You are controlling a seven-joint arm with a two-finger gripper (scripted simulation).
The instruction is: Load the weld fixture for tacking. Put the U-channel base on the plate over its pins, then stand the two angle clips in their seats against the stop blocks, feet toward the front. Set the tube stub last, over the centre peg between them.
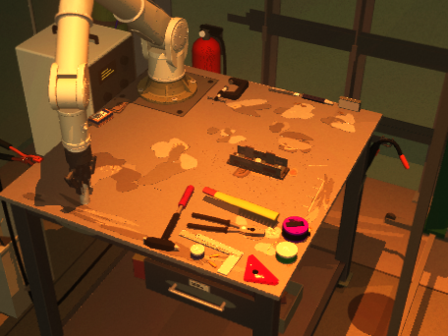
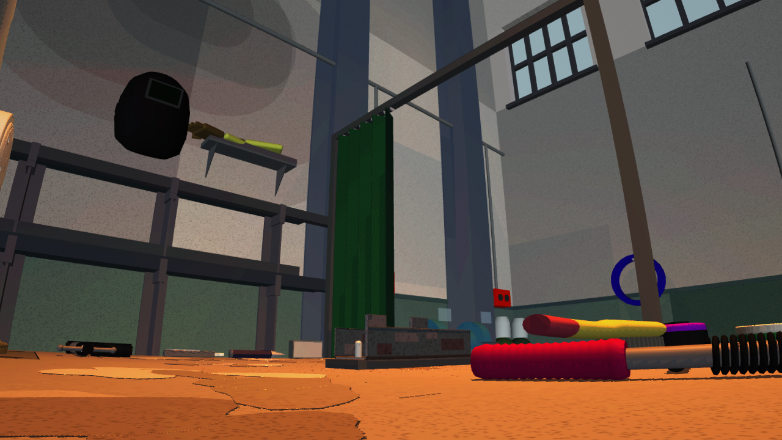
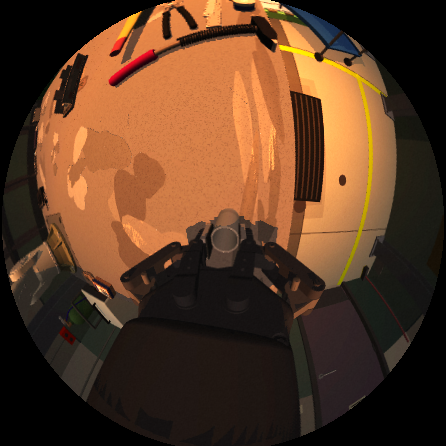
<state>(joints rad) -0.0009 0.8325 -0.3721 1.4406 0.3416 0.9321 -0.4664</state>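
The tube stub (image 3: 226,239) is partly hidden: it stands upright on the table's near left corner between my gripper's (image 3: 225,245) fingers, which are closing around it, so only its open top and lower end (image 1: 84,193) show. The weld fixture (image 1: 258,161) sits far to the right at the table's middle, with the U-channel base on its plate and the centre peg (image 2: 358,348) standing bare. Two clips (image 2: 395,323) rise behind the channel's wall against their blocks, seen from low at table level. The gripper is out of sight in the second side camera.
A red-handled hammer (image 1: 173,219) lies between me and the fixture, with a yellow wire brush (image 1: 241,204), pliers (image 1: 218,222), a square, tape rolls and a red triangle along the front edge. The table's left edge runs close beside my gripper.
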